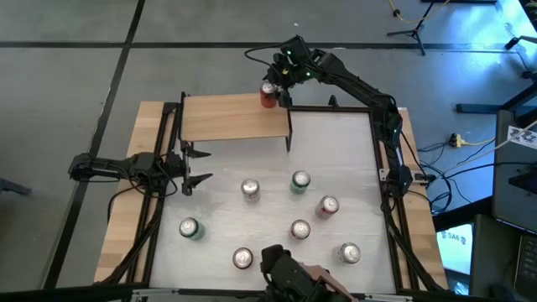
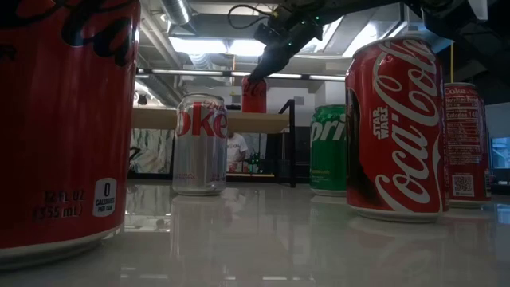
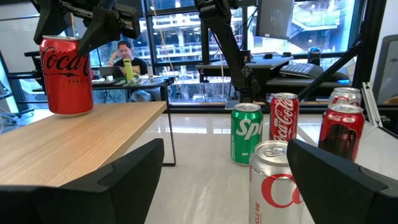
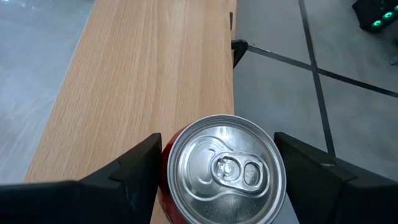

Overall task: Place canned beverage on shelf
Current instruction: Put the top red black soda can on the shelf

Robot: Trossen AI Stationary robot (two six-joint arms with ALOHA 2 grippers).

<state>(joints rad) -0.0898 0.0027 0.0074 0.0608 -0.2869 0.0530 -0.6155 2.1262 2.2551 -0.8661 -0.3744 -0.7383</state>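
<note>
Looking from the tabletop's near edge, seven loose cans (image 1: 299,229) stand upright between the near edge and the middle. The left gripper (image 1: 195,166) waits at the left edge, fingers apart and empty. At the far edge, the red can (image 1: 268,94) stands upright on the shelf (image 1: 226,117), at its far right corner. The right gripper (image 1: 280,84) straddles it from above; fingers (image 4: 134,168) sit either side, looks just off the can, so straight up seems the clean exit.

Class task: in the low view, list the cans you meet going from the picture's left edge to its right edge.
Big red can → silver Diet Coke can → red can on the wooden shelf → green Sprite can → red Coca-Cola can → red can at the edge.
</note>
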